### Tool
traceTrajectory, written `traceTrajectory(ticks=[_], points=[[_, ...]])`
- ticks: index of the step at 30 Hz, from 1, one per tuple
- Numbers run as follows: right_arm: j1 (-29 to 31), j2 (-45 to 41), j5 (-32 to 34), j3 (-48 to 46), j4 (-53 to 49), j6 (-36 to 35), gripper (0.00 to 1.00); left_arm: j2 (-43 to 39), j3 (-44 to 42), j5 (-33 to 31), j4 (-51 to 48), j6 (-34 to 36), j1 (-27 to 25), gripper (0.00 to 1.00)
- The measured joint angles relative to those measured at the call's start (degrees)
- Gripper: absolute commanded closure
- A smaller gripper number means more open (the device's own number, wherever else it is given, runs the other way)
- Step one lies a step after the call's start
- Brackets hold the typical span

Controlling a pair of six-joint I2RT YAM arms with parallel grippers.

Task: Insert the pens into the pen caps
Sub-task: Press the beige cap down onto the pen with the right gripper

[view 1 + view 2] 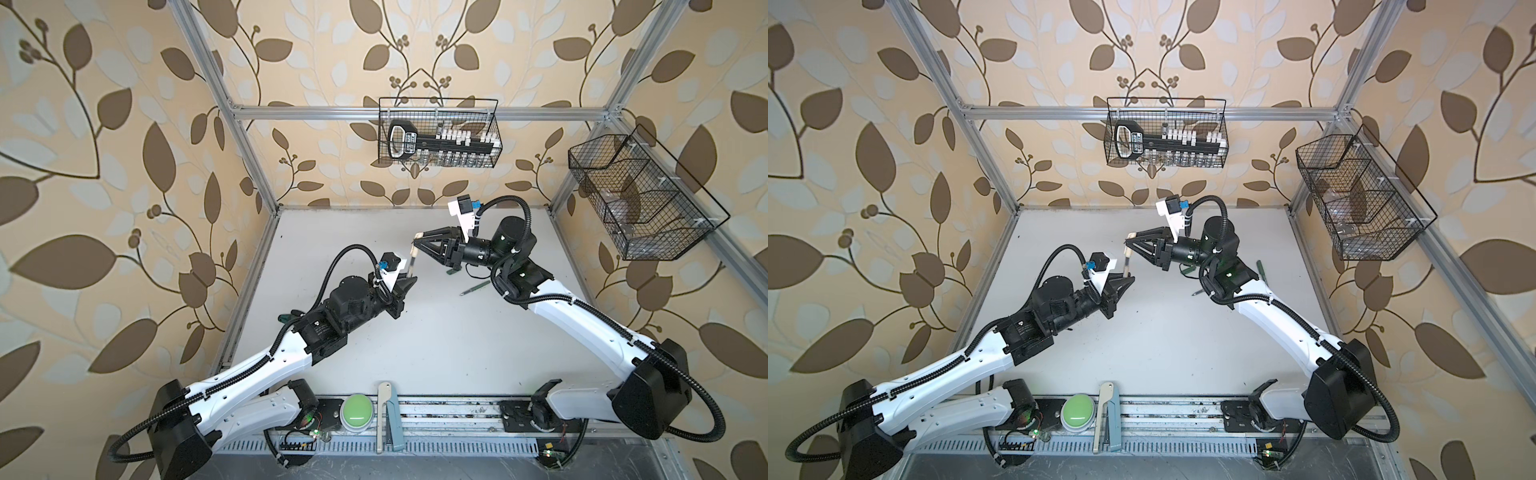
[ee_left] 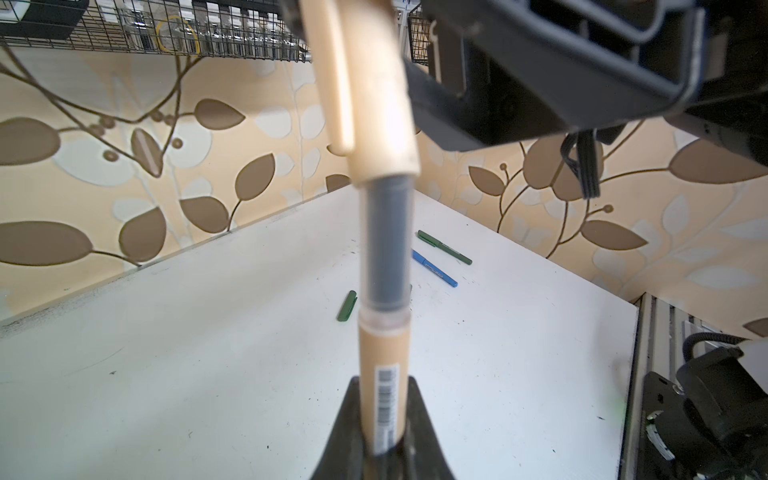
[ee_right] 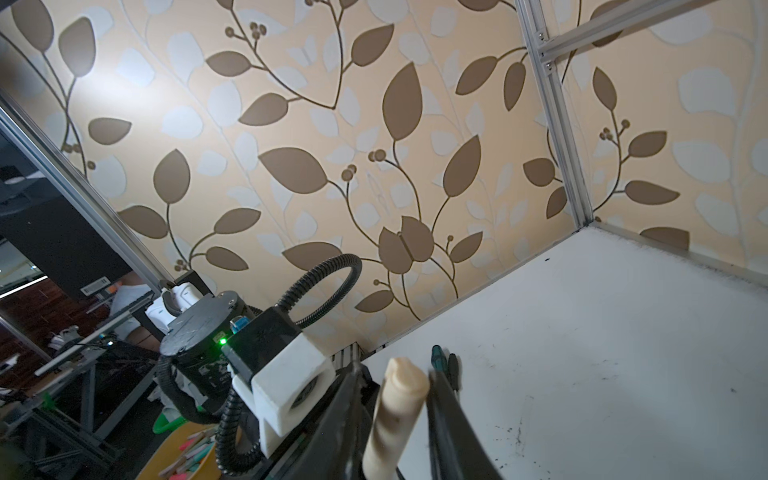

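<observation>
Left tool [image 1: 409,281]: clenched low on the tan pen [image 2: 380,395], holding it tip-up as a steady post
Right tool [image 1: 420,239]: pinching the tan cap [image 2: 374,104], part-seated over the tip, seemingly ready to push home

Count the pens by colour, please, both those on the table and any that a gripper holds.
Tan pen: 1, in the left gripper, tip inside the tan cap
Blue pen: 1, on the table
Dark green pens: 2, on the table
Total: 4
</observation>
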Motion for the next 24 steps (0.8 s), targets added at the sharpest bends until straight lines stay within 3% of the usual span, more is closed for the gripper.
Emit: traceTrajectory(ticks=[11,19,24], points=[[0.1,0.0,-1.0,0.1,-1.3,-0.7,0.97,0.4,0.0,-0.1,-0.2,-0.1,0.0,1.00],[0.7,-1.5,-0.1,0.1,-4.5,-4.9,0.97,0.4,0.0,0.0,-0.1,-0.2,0.0,1.00],[3.2,-3.1,4.8,0.1,-9.8,-11.7,0.94,0.3,0.0,0.1,-0.1,-0.2,0.0,1.00]])
